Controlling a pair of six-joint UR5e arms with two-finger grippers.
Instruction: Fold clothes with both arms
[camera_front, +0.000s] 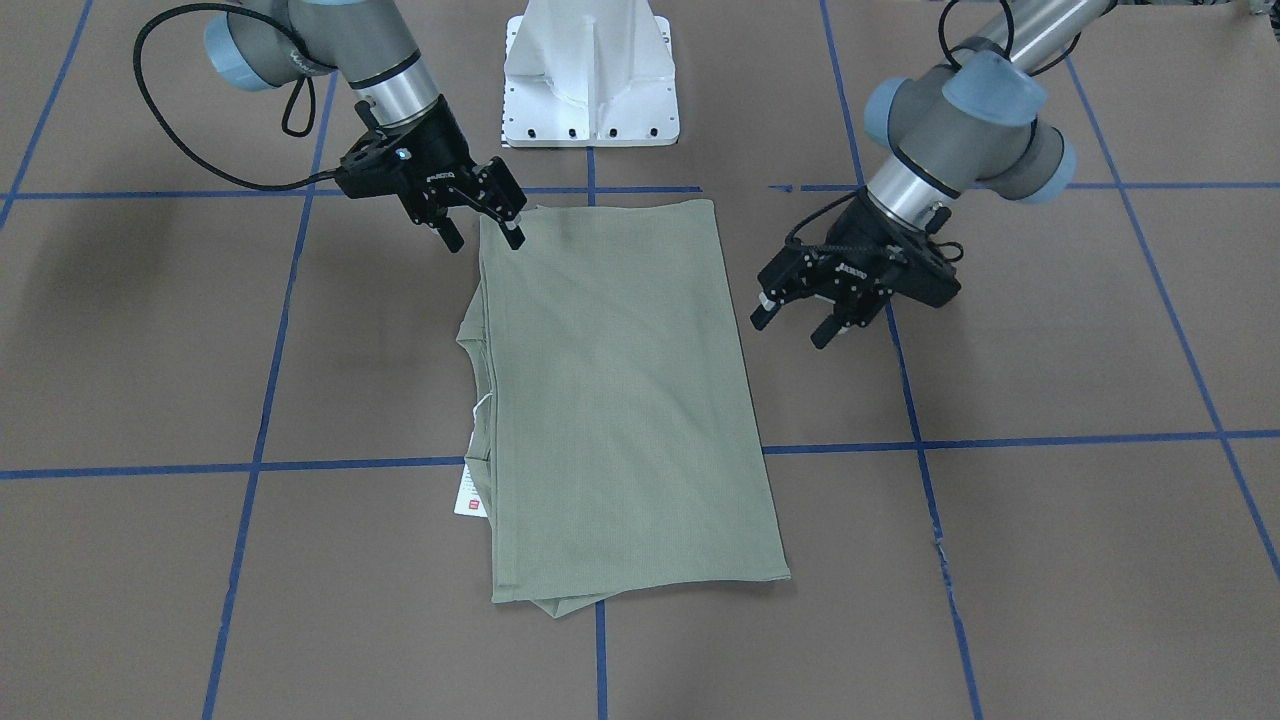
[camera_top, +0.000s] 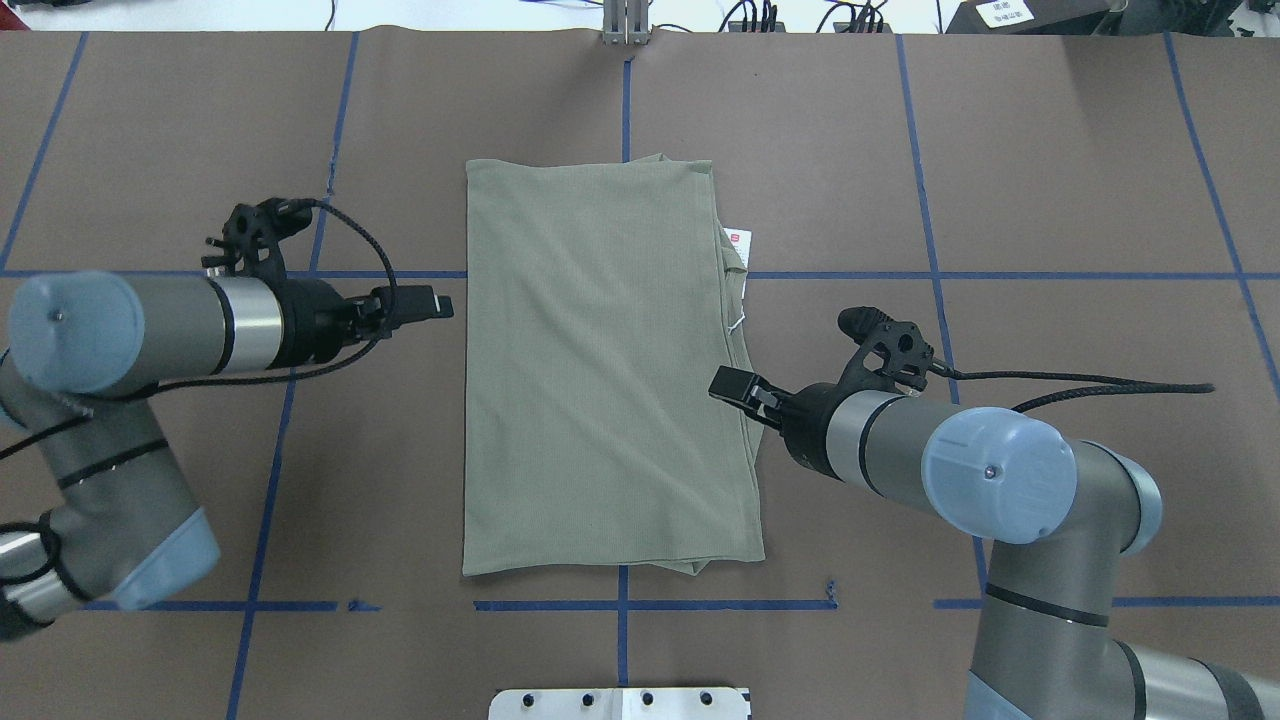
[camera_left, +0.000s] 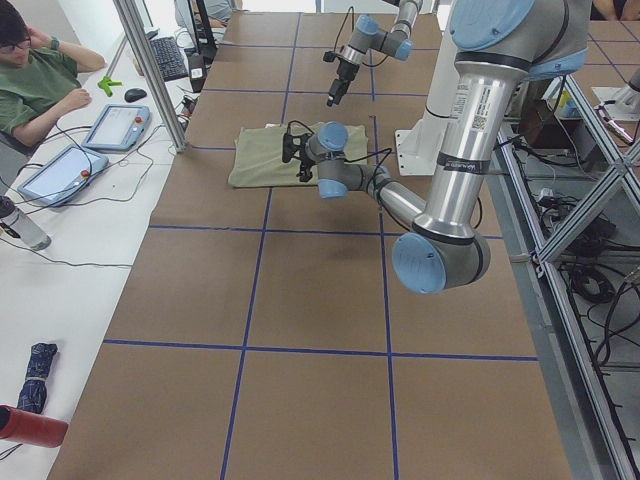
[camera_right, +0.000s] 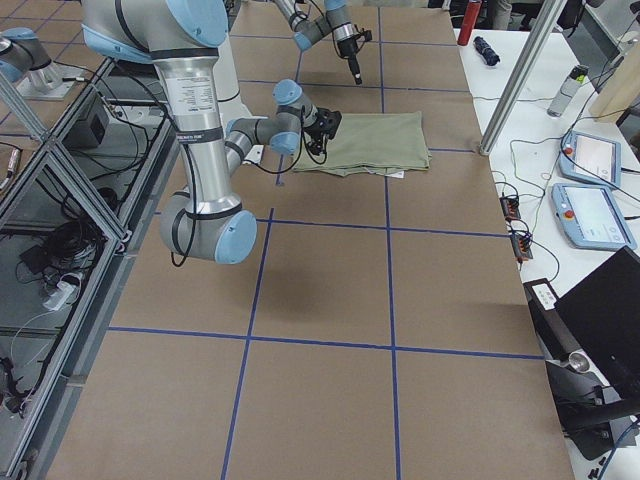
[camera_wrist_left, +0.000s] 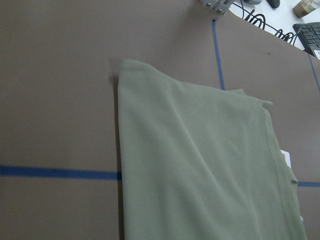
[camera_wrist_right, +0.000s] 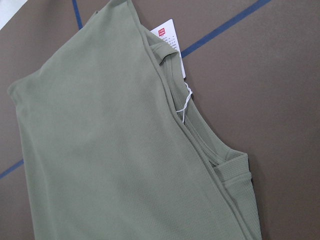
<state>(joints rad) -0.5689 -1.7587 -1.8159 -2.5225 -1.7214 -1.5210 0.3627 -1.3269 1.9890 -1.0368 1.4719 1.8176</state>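
You've got the sage-green shirt lying flat in the middle of the table, folded to a long rectangle. The top face is lightly creased on the diagonal, and the long axis runs away from the robot, across a blue tape line. The ribbed collar and white hang tag poke out along the long edge on the robot's right side. The right gripper sits at the shirt corner nearest the white pedestal, jaws spread with nothing between them. One fingertip lines up with the fabric edge, but it isn't touching. The left gripper hangs just beside the opposite long edge, off the cloth, jaws also apart and empty. Both wrist views give you mostly shirt and table.
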